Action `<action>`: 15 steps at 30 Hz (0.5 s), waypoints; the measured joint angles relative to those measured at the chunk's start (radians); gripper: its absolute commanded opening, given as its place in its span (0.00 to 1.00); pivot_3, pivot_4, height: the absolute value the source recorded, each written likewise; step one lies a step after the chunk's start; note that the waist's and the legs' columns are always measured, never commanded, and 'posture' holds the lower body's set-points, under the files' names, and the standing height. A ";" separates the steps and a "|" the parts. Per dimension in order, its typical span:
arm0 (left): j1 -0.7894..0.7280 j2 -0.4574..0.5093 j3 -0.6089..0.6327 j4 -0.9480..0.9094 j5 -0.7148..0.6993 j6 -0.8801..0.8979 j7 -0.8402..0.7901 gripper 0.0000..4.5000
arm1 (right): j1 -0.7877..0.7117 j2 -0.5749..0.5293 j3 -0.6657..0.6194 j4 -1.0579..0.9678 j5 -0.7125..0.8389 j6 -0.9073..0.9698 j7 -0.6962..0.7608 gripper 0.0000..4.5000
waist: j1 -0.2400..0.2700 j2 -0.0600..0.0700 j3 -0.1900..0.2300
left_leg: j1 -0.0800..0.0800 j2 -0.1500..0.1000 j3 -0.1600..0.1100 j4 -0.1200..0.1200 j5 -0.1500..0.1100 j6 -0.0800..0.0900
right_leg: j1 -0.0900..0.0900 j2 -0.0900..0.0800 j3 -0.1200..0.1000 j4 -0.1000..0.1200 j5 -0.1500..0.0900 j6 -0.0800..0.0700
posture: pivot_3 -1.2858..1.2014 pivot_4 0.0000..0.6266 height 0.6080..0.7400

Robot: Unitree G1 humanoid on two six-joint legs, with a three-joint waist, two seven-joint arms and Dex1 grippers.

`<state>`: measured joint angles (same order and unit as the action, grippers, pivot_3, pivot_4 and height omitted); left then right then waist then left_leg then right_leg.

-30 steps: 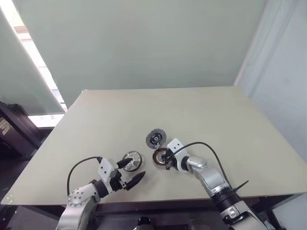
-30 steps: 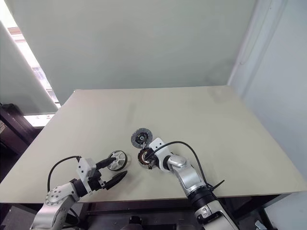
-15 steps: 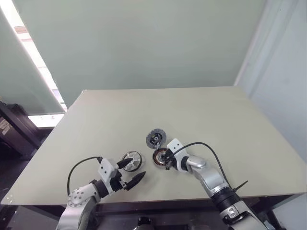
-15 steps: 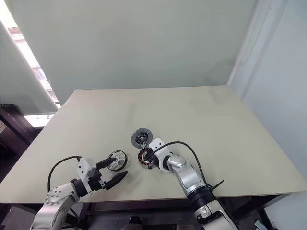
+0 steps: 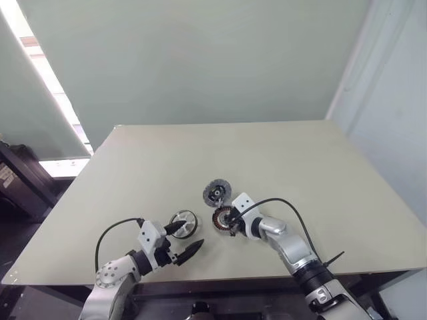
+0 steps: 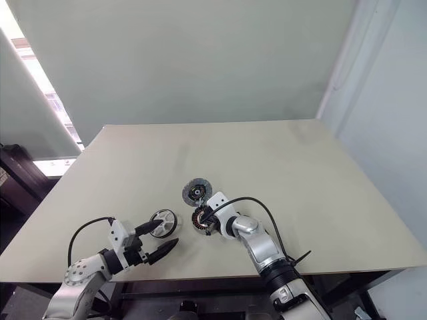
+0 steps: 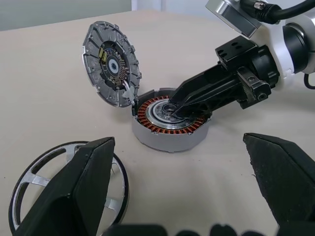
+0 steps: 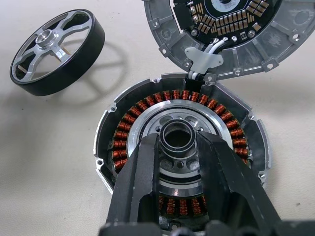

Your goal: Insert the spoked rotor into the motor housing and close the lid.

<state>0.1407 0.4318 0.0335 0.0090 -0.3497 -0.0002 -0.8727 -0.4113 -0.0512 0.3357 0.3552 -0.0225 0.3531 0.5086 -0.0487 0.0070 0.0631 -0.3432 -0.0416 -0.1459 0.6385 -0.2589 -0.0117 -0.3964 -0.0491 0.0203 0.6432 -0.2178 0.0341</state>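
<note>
The spoked rotor (image 8: pixel 57 51) lies on the table (image 5: pixel 280 153), one edge slightly raised, its axle pointing roughly upward and its silver spokes showing, just beside the motor housing (image 8: pixel 179 156) and not yet in it. The housing sits flat with its copper windings facing up and its centre post upright; my right gripper (image 8: pixel 178 147) is closed narrow on that post, which I judge is there to steady the housing while the rotor is brought over. The lid (image 8: pixel 224 29), hinged at the housing's far edge, stands swung open with its inner face and dark centre toward me, leaving the well free for the rotor. My left gripper (image 7: pixel 179 184) hangs wide and holds nothing, one finger (image 7: pixel 78 189) over the rotor's rim, placed, it seems, to take the rotor. The lid should come down only once the rotor is seated on the post.
</note>
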 measured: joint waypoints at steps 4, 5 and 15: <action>-0.001 0.001 -0.001 0.000 0.000 0.000 0.000 1.00 | -0.001 -0.004 0.000 0.000 0.000 0.003 0.000 0.18 | 0.000 0.000 0.000 | 0.000 0.000 0.000 0.000 0.000 0.000 | 0.000 0.000 0.000 0.000 0.000 0.000 | 0.52 0.00 1.00; -0.001 0.001 -0.002 0.000 0.000 0.000 0.000 1.00 | -0.002 -0.004 0.000 0.000 0.000 0.004 0.000 0.18 | 0.000 0.000 0.000 | 0.000 0.000 0.000 0.000 0.000 0.000 | 0.000 0.000 0.000 0.000 0.000 0.000 | 0.52 0.00 1.00; -0.008 0.003 -0.008 0.000 0.000 0.003 -0.001 1.00 | -0.002 -0.004 -0.004 -0.009 0.002 0.024 0.000 0.18 | 0.000 0.000 0.000 | 0.000 0.000 0.000 0.000 0.000 0.000 | 0.000 0.000 0.000 0.000 0.000 0.000 | 0.52 0.00 1.00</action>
<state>0.1326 0.4343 0.0258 0.0090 -0.3497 0.0023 -0.8737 -0.4134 -0.0555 0.3317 0.3464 -0.0201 0.3767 0.5090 -0.0485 0.0069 0.0630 -0.3430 -0.0416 -0.1459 0.6387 -0.2589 -0.0116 -0.3962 -0.0491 0.0203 0.6432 -0.2178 0.0341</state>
